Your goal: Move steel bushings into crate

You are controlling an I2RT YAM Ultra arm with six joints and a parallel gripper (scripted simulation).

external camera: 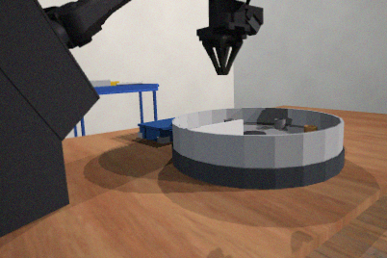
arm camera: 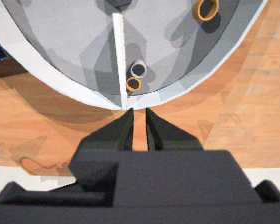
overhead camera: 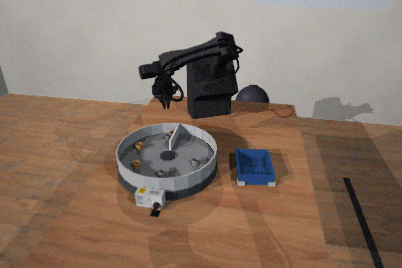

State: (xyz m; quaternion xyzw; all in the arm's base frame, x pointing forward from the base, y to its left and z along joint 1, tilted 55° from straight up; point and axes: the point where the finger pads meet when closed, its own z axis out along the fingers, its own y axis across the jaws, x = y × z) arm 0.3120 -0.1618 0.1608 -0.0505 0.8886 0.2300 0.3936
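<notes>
The turntable [overhead camera: 175, 184] [external camera: 260, 151] [arm camera: 53, 77] is a round tray with a pale wall. Grey steel bushings stand in it: one at the front [overhead camera: 161, 172], one at the right [overhead camera: 196, 162], and one [arm camera: 138, 69] beside the white divider, touching or nearly touching a brass-coloured bushing [arm camera: 133, 84]. Other brass-coloured bushings [overhead camera: 139, 145] [overhead camera: 136, 164] are at the left. The blue crate [overhead camera: 256, 179] [external camera: 156, 132] stands right of the turntable in the top view; no bushing shows in it. My gripper [overhead camera: 166, 108] [external camera: 222, 73] [arm camera: 139, 112] is nearly closed and empty, high above the turntable's arm-side rim.
The white divider [overhead camera: 173, 139] [external camera: 231, 128] [arm camera: 119, 55] runs from the hub to the turntable's arm-side wall. A small white box [overhead camera: 150, 197] stands against the turntable's front in the top view. A black strip [overhead camera: 361, 218] lies at the far right.
</notes>
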